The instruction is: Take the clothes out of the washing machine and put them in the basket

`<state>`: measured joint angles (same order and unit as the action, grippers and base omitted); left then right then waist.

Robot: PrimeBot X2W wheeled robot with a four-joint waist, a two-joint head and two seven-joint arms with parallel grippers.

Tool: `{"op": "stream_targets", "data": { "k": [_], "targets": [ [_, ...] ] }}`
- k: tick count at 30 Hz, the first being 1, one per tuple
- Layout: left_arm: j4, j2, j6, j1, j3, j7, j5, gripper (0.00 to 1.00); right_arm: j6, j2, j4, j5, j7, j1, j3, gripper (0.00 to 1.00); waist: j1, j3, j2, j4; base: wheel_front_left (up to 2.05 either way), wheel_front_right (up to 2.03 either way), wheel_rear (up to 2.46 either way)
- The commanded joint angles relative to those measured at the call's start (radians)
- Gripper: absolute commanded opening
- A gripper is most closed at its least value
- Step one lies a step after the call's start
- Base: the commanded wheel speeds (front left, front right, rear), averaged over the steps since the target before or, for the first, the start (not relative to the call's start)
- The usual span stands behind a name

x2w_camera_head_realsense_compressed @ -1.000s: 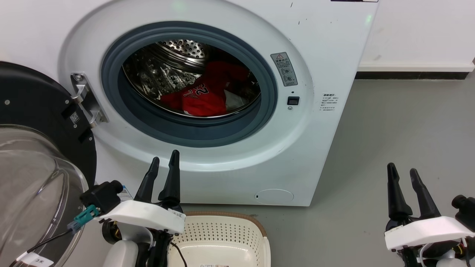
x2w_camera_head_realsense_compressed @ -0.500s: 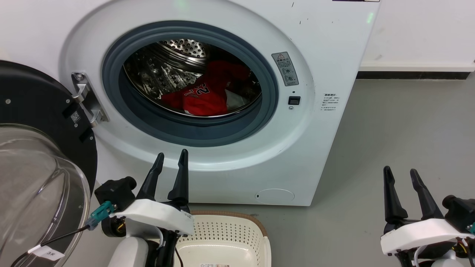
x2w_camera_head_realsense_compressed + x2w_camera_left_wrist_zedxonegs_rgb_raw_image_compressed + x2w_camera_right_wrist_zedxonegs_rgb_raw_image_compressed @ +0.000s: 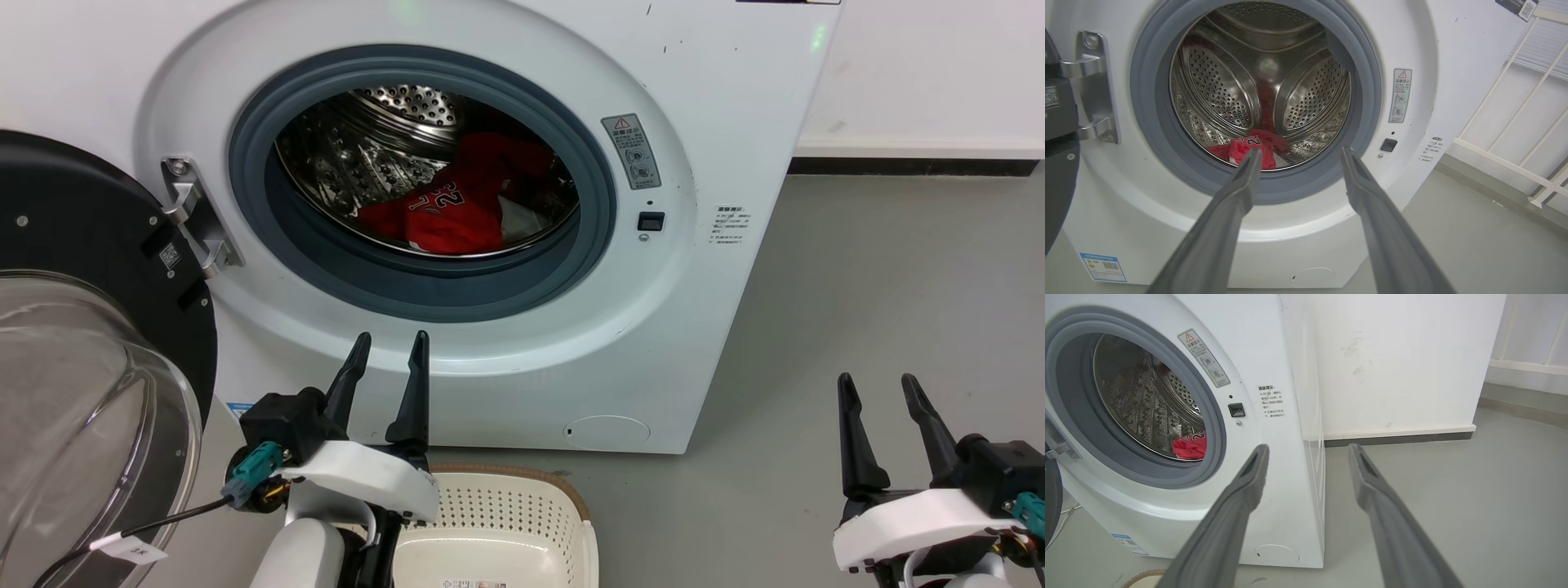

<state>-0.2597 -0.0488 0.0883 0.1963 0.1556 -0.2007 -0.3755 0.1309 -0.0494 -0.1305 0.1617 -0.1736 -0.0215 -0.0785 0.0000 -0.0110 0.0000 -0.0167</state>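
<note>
Fingers first: our left fingers point(image 3: 414, 392) are spread, two dark prongs with a clear gap between them and no cloth in it. They're raised in front of the one washing machine point(image 3: 718, 122), just below its grey door ring point(image 3: 245, 188) and outside the opening. Our right fingers point(image 3: 855, 441) are spread too, another two prongs gripping nothing. They're out over the grey floor point(image 3: 882, 286), well apart from the machine's right side. That makes four fingers, all free.

Moving outward, we look into the steel drum point(image 3: 359, 155) and count two garments. One red jersey point(image 3: 457, 220) with white numerals lies crumpled at the bottom. One white garment point(image 3: 516, 222) peeks out just beside it on the right, touching it. From the left wrist we see that jersey low in the drum, just beyond one fingertip, and we can't tell how far in it lies. From the right wrist we catch a red corner of it past the ring.

One door point(image 3: 73, 245), black-rimmed with a bulging glass bowl, hangs wide open on our left from one metal hinge point(image 3: 192, 216).

One cream basket point(image 3: 498, 506) sits on the floor in front of the machine, right beside our left arm, with its brown rim towards the machine.
</note>
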Motion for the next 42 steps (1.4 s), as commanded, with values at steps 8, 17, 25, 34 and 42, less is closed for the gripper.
{"op": "stream_targets", "data": {
  "k": [8,17,25,34,42],
  "targets": [
    [-0.001,-0.002,-0.01,0.025,0.016,-0.026,0.089,1.0,0.0,-0.002,0.004,-0.085,-0.012,0.005,-0.006,1.0,0.0,-0.001,0.0,-0.004,0.0,0.0,0.0],
    [-0.016,-0.002,-0.019,0.031,0.025,-0.043,0.161,1.0,0.0,-0.002,0.001,-0.155,-0.014,0.014,-0.01,1.0,0.0,-0.001,0.0,-0.006,0.0,0.0,0.0],
    [-0.029,-0.002,-0.029,0.037,0.036,-0.057,0.214,1.0,0.0,-0.001,0.004,-0.208,-0.019,0.017,-0.011,1.0,0.0,-0.003,0.0,-0.007,0.0,0.0,0.0],
    [-0.044,-0.002,-0.041,0.031,0.036,-0.066,0.233,1.0,0.0,-0.001,-0.004,-0.232,-0.027,0.02,-0.01,1.0,0.0,-0.001,0.0,-0.007,0.0,0.0,0.0],
    [-0.046,-0.002,-0.045,0.026,0.034,-0.065,0.229,1.0,0.0,-0.001,-0.009,-0.226,-0.024,0.021,-0.01,1.0,0.0,0.0,0.0,-0.007,0.0,0.0,0.0]
  ]
}}
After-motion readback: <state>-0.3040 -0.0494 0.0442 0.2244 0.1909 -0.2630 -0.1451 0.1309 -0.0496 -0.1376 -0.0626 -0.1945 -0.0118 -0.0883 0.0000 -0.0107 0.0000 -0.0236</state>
